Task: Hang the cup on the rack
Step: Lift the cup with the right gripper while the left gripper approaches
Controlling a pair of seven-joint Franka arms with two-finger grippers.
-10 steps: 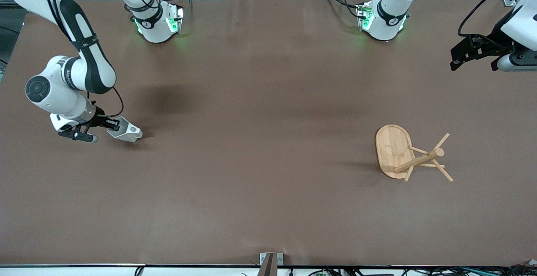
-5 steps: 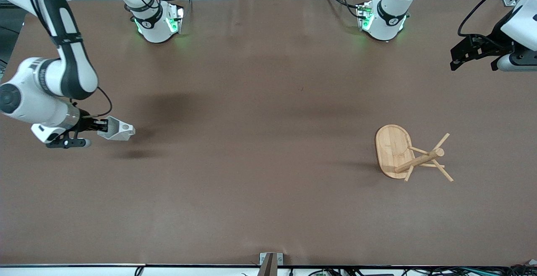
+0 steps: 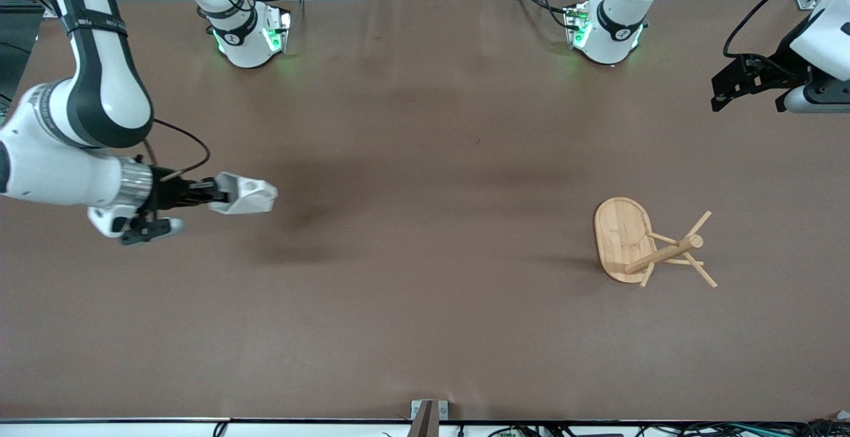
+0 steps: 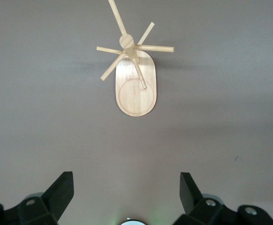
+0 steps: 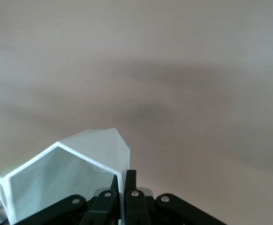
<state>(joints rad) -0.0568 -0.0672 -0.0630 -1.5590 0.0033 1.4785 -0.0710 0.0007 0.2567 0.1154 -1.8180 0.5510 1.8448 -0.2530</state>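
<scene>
The cup (image 3: 243, 195) is white and faceted, and it hangs in the air over the right arm's end of the table. My right gripper (image 3: 214, 193) is shut on its rim wall. In the right wrist view the fingers (image 5: 132, 177) pinch the thin white wall of the cup (image 5: 66, 171), one finger inside and one outside. The rack (image 3: 664, 251), a bamboo mug tree on an oval base (image 3: 617, 231), stands toward the left arm's end. My left gripper (image 3: 725, 88) waits open and empty above that end's edge, and the left wrist view shows the rack (image 4: 127, 44).
The two arm bases (image 3: 249, 32) (image 3: 607, 25) stand along the table edge farthest from the front camera. A small metal bracket (image 3: 428, 410) sits at the nearest edge. The cup's shadow (image 3: 292, 251) falls on the brown tabletop.
My right gripper has lifted the cup off the table and carried it toward the table's middle. The left arm and the rack have not moved.
</scene>
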